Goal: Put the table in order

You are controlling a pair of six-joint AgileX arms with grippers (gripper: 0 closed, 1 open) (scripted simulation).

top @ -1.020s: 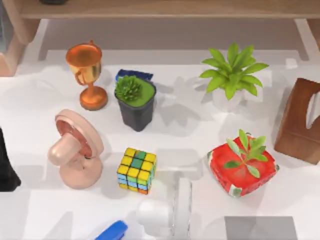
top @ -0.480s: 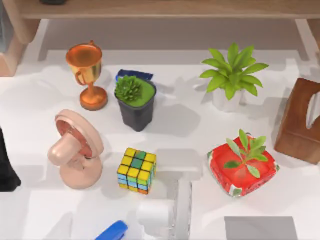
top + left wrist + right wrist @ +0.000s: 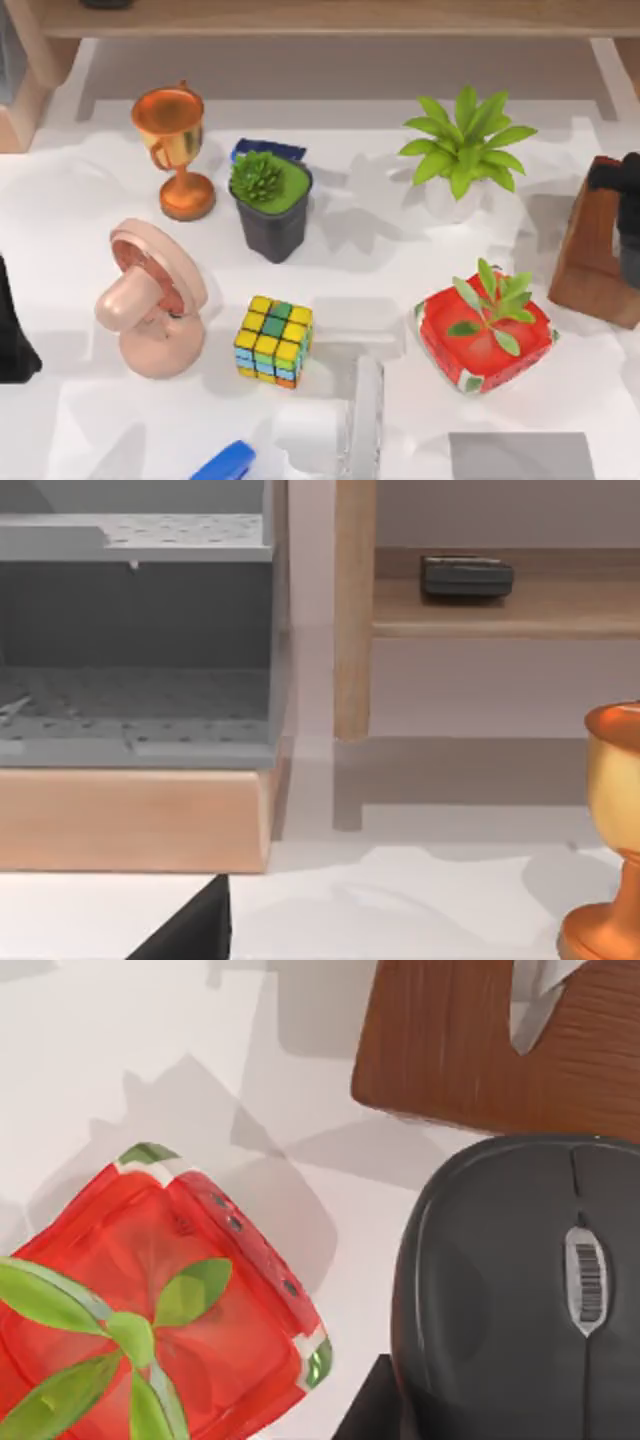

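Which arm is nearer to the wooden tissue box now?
Right. Its dark arm hangs over the wooden tissue box at the table's right edge; the left arm sits at the far left edge.

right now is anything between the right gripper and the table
Yes. A black mouse sits directly below the right gripper, at the table's right side, just in front of the wooden box. The red pot stands beside, apart from the mouse. The left arm is parked at the left edge.
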